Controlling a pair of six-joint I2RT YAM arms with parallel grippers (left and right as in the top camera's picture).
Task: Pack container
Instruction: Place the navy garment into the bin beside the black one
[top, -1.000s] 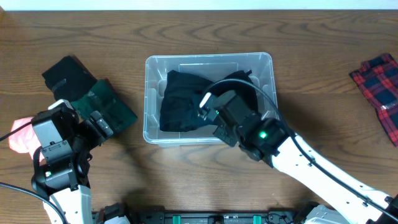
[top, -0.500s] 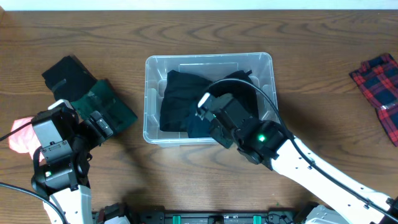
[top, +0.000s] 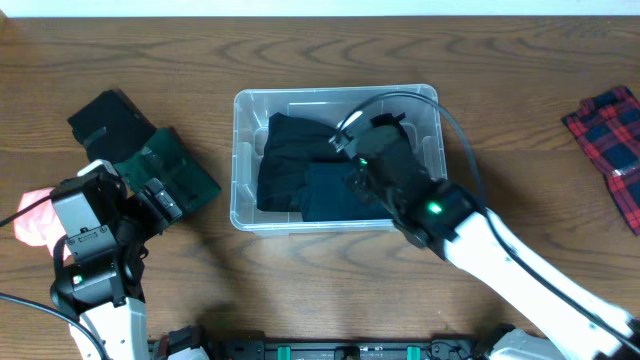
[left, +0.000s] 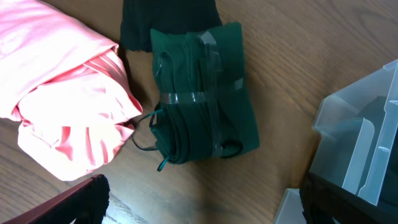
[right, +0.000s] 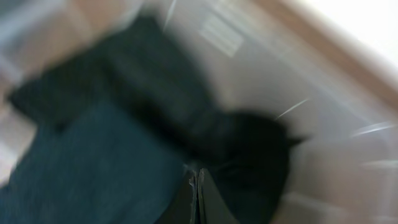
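Note:
The clear container (top: 240, 110) stands mid-table and holds a black garment (top: 290, 145) with a folded dark blue cloth (top: 325, 195) lying on its front part. My right gripper (top: 378, 150) hovers over the container's right half. In the blurred right wrist view its fingers (right: 197, 186) are pressed together with nothing between them, above the dark blue cloth (right: 93, 162) and black garment (right: 249, 143). My left gripper (top: 160, 200) is open and empty, left of the container. Its fingers frame bare wood (left: 202, 208) below a green cloth bundle (left: 202, 93). The container's corner shows at the right (left: 367, 124).
Left of the container lie the green bundle (top: 180, 175), a black cloth (top: 105, 120) and a pink cloth (top: 30, 215), which also shows in the left wrist view (left: 62, 93). A red plaid cloth (top: 610, 130) lies at the far right edge.
My right gripper moved from the container's front edge back. The dark blue cloth it carried now lies free in the container. The left arm has not moved.

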